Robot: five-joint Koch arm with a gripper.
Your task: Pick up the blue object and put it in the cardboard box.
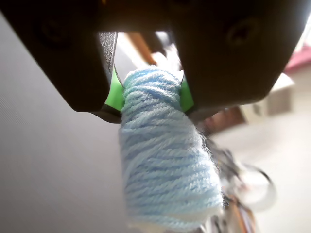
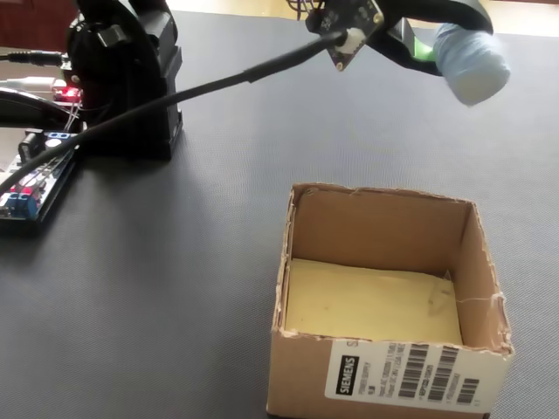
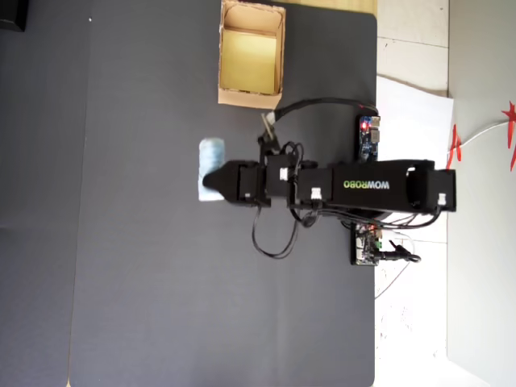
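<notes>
the fingers point(image 1: 149, 94) are closed on the blue object point(image 1: 165, 155), their green pads point(image 1: 115, 92) pressing its upper end from both sides in the wrist view, so most of the yarn-like bundle hangs free below the grip. holding it by one end seems meant to let it drop cleanly once released.

in the fixed view the bundle point(image 2: 472, 63) sits at the upper right of the frame, lifted clear of the dark table point(image 2: 175, 262) and behind and above the cardboard box point(image 2: 384, 218), which stands open at lower right with its yellowish floor bare. in the overhead view the box point(image 3: 251, 95) is at top centre and the bundle point(image 3: 211, 165) lies left of centre, well apart from it, so the carry to the box looks unfinished.

the fixed view cuts off the top of the arm and the box's lower edge. the wrist view's background is blurred beyond reading, and the overhead view hides the fingers under the arm's black body point(image 3: 339, 187).
</notes>
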